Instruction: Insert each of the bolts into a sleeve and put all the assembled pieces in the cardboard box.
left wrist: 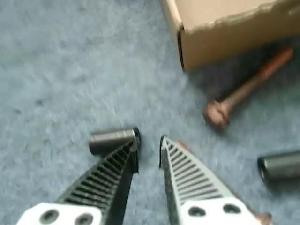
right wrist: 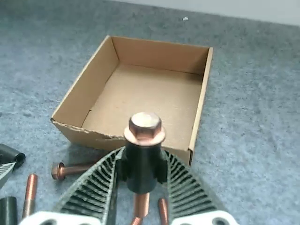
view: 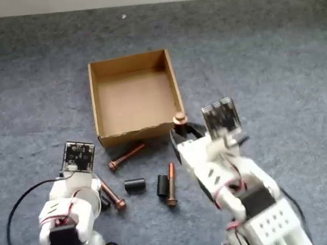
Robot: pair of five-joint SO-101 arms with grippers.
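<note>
My right gripper is shut on a black sleeve with a copper bolt standing upright through it. It holds the piece just in front of the cardboard box, at the near right corner. My left gripper is open low over the carpet with nothing between its fingers. A black sleeve lies touching one fingertip. Loose bolts lie in front of the box, beside the left arm and in the middle. Two more sleeves lie between them.
The box is open-topped with nothing inside, its front wall torn along the rim. Grey carpet spreads wide on all sides. A pale wall edge runs along the far side. Cables trail from both arm bases near the front edge.
</note>
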